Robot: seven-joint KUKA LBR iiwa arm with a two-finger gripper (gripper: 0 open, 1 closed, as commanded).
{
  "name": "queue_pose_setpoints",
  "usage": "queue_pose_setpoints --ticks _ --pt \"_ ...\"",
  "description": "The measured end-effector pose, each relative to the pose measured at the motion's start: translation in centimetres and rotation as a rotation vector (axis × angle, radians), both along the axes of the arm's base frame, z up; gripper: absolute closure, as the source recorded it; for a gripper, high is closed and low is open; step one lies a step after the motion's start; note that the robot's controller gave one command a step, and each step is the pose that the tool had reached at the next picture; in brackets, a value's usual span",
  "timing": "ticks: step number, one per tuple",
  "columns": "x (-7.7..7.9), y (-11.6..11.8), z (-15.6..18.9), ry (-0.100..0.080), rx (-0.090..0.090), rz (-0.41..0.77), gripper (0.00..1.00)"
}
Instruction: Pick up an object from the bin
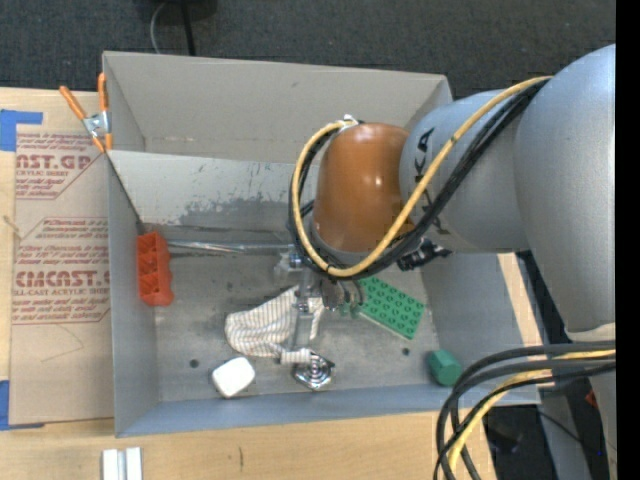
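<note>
A: Where was the gripper?

B: Low in the middle of the bin, toward the near wall, at the right end of a crumpled white cloth. Its tip overlapped the cloth's right edge.

A: Open or closed?

B: I couldn't tell. The wrist and cables hid too much, and nothing was clearly clamped in it.

A: So which way did the cloth lie from it?

B: To the left, and slightly toward the far wall. The cloth's longer spread ran roughly across the view, left to right, so most of it sat left of the tip. I judged that any grasp would depend on the gripper coming down on that right end and not beside it.

A: What else was nearby?

B: A green plate just to the right, apart from the cloth. A white block lay near the cloth's lower left.

A: And the count?

B: One cloth, one green plate, one white block, one orange block by the left wall, and one green lump in the near right corner. There was only the one arm.
</note>
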State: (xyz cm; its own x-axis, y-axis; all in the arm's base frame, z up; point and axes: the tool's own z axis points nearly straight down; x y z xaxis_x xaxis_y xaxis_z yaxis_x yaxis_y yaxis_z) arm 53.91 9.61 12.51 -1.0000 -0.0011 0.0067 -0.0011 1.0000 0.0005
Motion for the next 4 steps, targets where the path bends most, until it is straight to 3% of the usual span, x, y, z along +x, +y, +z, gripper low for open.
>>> queue_pose_setpoints --ticks 1,3,4 --pt "0.2 0.0 0.5 -0.007 0.001 -0.001 0.00" --pt "-0.1 -0.2 -8.0 -0.007 0.002 0.040 0.00" --pt "-0.2 -0.1 -5.2 -0.006 0.002 0.034 0.00"
